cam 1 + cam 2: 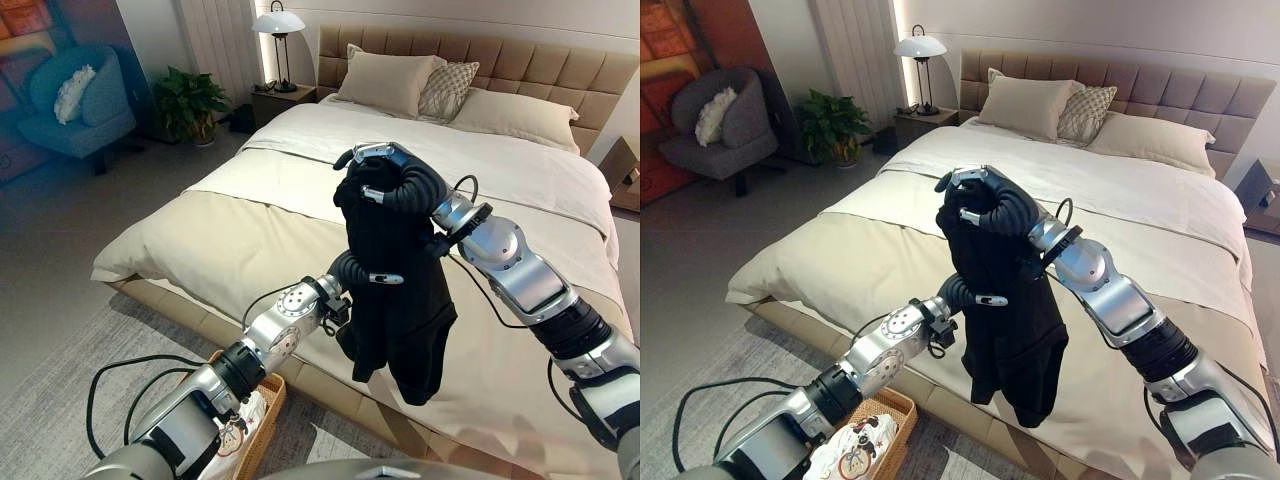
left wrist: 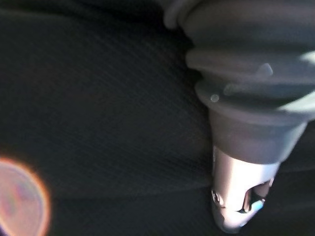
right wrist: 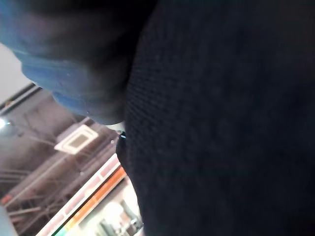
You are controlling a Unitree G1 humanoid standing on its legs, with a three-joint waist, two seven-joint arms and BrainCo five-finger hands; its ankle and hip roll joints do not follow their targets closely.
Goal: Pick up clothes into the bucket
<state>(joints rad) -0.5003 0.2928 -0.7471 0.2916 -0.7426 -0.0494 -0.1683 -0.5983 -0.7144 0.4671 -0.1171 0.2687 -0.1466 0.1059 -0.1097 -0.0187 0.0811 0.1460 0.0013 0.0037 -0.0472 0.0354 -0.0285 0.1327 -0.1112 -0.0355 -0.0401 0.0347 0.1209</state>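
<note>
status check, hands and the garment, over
Right hand shut on black garment, held up over bed. Left hand against it mid-cloth, grip unclear. Basket below, nothing blocking.

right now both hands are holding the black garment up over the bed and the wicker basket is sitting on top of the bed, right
Not quite. The wicker basket sits on the floor beside the bed, as the right eye view shows. The rest holds: the right hand grips the top of the black garment and the left hand meets it lower down.
</note>
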